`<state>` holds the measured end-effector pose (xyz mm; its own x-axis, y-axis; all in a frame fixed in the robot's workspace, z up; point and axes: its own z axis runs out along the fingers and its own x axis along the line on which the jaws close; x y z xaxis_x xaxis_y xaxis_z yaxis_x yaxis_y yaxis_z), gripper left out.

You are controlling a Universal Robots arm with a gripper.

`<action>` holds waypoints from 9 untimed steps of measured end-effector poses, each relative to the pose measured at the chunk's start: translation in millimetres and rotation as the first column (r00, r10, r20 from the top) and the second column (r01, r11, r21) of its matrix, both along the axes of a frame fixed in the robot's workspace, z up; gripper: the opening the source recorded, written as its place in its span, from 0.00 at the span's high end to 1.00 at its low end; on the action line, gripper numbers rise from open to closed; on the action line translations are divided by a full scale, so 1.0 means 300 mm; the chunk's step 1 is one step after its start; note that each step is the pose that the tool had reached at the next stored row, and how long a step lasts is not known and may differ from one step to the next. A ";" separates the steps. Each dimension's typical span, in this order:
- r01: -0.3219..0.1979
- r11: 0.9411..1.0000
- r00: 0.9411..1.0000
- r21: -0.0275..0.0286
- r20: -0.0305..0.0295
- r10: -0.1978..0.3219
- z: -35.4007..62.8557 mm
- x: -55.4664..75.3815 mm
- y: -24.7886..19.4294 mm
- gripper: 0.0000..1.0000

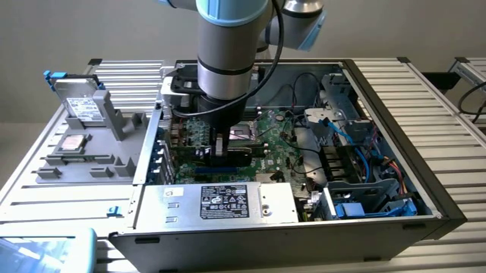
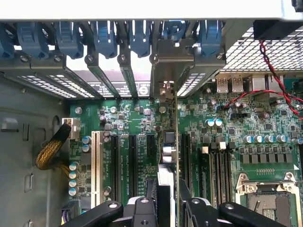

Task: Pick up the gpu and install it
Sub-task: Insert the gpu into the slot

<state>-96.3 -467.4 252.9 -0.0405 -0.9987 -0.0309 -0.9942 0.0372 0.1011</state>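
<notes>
Your gripper is clamped on the gpu: a thin dark card, edge-on, with a silvery metal bracket, upright over the green motherboard.

Plenty of open room is found straight above the motherboard, with the case side off. Next to the gpu, pinched edge-on in the gripper, the black expansion slots are left bare, so that lane can be passed. Everything else is boxed in: the power supply along one edge, the drive cage and blue cables at the exterior view's right, slot covers at the back wall, and a red-black wire draped over the port corner.
</notes>
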 end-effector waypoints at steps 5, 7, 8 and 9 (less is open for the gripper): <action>0.010 1.000 1.000 0.000 -0.001 -0.010 0.000 0.000 0.000 0.72; 0.012 1.000 1.000 0.000 -0.002 -0.012 0.000 0.000 0.000 0.72; 0.013 1.000 1.000 0.000 -0.002 -0.013 0.000 0.000 0.000 0.72; 0.013 1.000 1.000 0.000 -0.002 -0.013 0.000 0.000 0.000 0.72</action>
